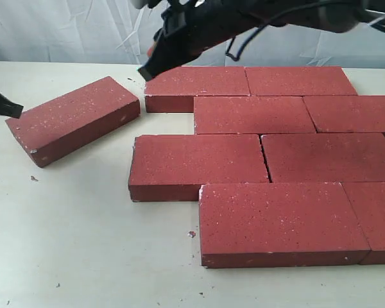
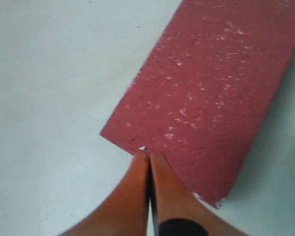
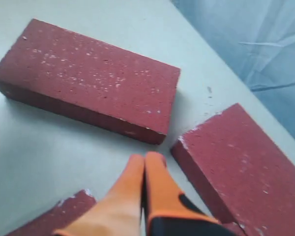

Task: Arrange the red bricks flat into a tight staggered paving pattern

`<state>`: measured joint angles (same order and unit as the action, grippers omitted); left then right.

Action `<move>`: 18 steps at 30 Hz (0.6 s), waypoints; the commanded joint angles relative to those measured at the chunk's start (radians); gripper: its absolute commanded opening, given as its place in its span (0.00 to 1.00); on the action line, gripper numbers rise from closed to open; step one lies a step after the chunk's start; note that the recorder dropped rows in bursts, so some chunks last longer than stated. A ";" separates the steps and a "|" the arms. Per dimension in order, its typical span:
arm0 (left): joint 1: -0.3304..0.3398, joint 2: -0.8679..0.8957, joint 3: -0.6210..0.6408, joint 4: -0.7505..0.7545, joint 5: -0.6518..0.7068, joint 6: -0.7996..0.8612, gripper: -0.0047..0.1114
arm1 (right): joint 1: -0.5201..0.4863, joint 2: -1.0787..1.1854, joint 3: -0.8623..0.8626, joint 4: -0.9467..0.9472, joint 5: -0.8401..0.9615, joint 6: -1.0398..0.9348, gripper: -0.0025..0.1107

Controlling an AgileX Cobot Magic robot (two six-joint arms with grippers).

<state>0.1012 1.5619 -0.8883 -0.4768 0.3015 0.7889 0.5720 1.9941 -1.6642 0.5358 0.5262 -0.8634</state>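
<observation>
Brick [image 1: 74,119] set askew near clenched left claw [image 2: 147,156]; right claw [image 3: 144,158] clenched beside paved bricks [image 1: 253,114]

The table [image 1: 83,250] carries red bricks [image 1: 256,115]: eight lie flat in staggered rows by the right tool [image 1: 145,72]. One loose brick [image 1: 74,119] lies askew at the left tool [image 2: 148,155].

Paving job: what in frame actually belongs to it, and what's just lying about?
Job:
- loose angled brick
- laid bricks, staggered rows
- left pincer, shut, at the loose brick's end
- right pincer, shut

Lying about:
- crumbs on the table
- white sheet behind
</observation>
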 commanded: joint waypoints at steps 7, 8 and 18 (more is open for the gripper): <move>0.043 -0.007 0.022 -0.132 -0.199 -0.001 0.04 | -0.003 0.315 -0.525 -0.251 0.558 0.233 0.01; 0.037 -0.007 0.016 -0.139 -0.221 -0.001 0.04 | -0.003 0.309 -0.527 -0.283 0.606 0.236 0.01; -0.093 0.243 -0.308 -0.040 -0.288 -0.159 0.04 | -0.029 0.154 -0.318 -0.376 0.695 0.318 0.01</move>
<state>0.0438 1.7097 -1.0851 -0.5550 -0.0776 0.6572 0.5583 2.2161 -2.0717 0.1749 1.2076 -0.5531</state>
